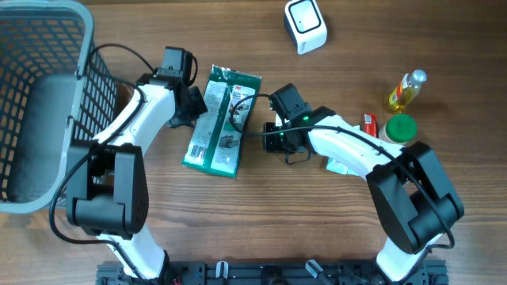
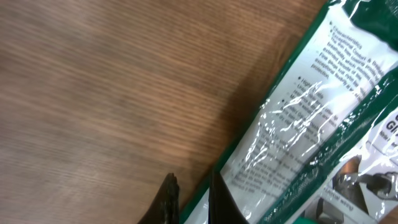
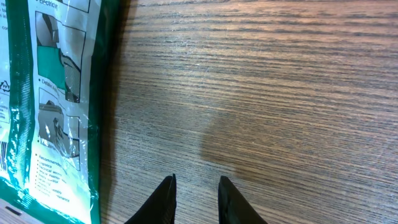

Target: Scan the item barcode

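Green retail packet (image 1: 222, 123) lies flat on the wooden table (image 1: 356, 237), a little to 9 o'clock of centre, long axis running roughly 12 to 6. We judge the task early. The white barcode scanner (image 1: 306, 25) sits well apart at about 1 o'clock from the packet, and nothing is presented to it yet. Lifting, turning the code toward the scanner and the scan itself are all left to do. A barcode seems to show at the far left of the right wrist view, but it is too cut off for us to be sure. The left gripper (image 1: 188, 107) reaches in at the packet's 9 o'clock edge. In its wrist view the jaws are together, and the packet's green border seems pinched between them. The right gripper (image 1: 273, 136) is low at the packet's 3 o'clock side, fingers pointing at bare wood just beside the edge. Its jaws are slightly apart with nothing between them.
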Robot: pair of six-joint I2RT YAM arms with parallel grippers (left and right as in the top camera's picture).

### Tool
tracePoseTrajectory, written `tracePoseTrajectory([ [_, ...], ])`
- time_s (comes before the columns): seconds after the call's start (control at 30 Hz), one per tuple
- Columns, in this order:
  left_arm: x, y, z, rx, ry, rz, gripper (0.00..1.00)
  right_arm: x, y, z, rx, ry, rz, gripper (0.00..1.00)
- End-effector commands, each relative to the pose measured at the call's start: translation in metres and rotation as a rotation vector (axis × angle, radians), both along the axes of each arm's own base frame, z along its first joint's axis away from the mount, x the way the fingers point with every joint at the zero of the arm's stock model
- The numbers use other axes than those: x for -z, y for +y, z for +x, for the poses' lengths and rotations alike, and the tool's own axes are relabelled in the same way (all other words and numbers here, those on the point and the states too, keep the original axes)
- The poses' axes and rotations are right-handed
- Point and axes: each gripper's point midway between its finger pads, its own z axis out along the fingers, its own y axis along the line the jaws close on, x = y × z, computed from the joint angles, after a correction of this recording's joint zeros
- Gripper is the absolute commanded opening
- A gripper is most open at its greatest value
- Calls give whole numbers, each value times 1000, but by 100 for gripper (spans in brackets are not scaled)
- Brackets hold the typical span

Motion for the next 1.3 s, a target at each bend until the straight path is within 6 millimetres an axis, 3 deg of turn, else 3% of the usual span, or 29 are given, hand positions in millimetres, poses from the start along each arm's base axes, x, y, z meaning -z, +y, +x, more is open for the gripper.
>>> tracePoseTrajectory([
  [0.0, 15, -11, -8, 34, 14, -62, 4, 9, -4, -2, 4, 8, -29, 31],
  [0.03, 18, -14, -8, 67, 5, -69, 4, 9, -4, -2, 5, 9, -28, 34],
  [0.1, 22, -21, -8, 130, -13, -71, 4, 9, -5, -2, 6, 8, -28, 52],
  [0.2, 26, -31, -11, 181, -16, -68, 4, 9, -4, -2, 6, 8, -28, 56],
  [0.43, 37, -48, -19, 229, -12, -68, 5, 9, -9, 0, 36, 19, -27, 56],
  [0.67, 63, -60, -29, 287, 48, -55, 4, 10, -23, 6, 78, 38, -32, 56],
  [1.0, 68, -97, -80, 356, 215, -142, 4, -7, -32, 9, 36, 145, 215, 54],
  [1.1, 68, -105, -85, 340, 225, -145, 4, -2, -36, 2, 49, 178, 233, 52],
  [1.27, 68, -114, -86, 355, 216, -146, 4, 19, -30, -30, 103, 273, 335, 46],
])
